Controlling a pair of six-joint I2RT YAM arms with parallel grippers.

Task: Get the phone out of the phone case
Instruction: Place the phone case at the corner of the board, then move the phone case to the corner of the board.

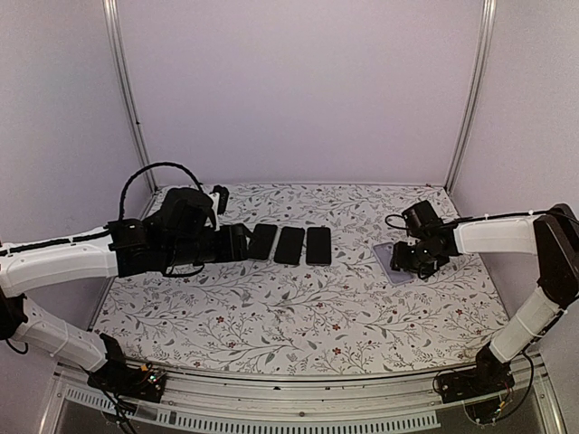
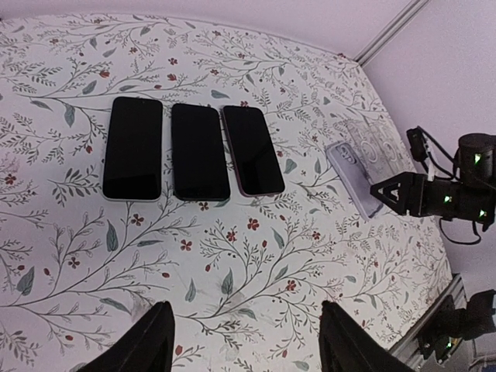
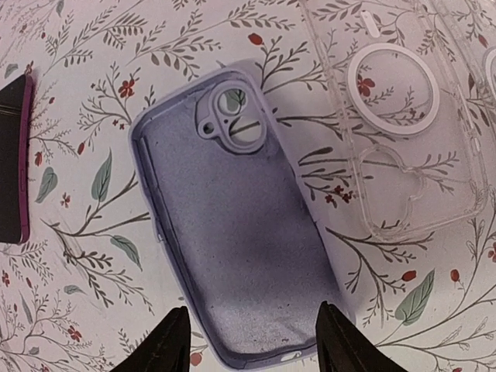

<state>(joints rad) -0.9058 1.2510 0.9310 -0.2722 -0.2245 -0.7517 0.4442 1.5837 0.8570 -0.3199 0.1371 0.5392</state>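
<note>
The phone case (image 3: 232,232) is a pale lavender shell lying hollow side up on the floral table, with no phone in it. It also shows at the right in the top view (image 1: 387,256) and in the left wrist view (image 2: 350,172). My right gripper (image 3: 252,345) is open and hovers over the case's near end, one finger on each side (image 1: 412,264). Three black phones (image 1: 289,245) lie side by side at mid table, screens up (image 2: 200,151). My left gripper (image 2: 248,341) is open and empty, just left of the phone row (image 1: 242,242).
A clear case with a white ring (image 3: 403,132) lies right beside the lavender case, and another clear one (image 3: 484,46) shows at the right edge. The nearest phone's magenta edge (image 3: 12,155) shows at the left. White walls and posts enclose the table.
</note>
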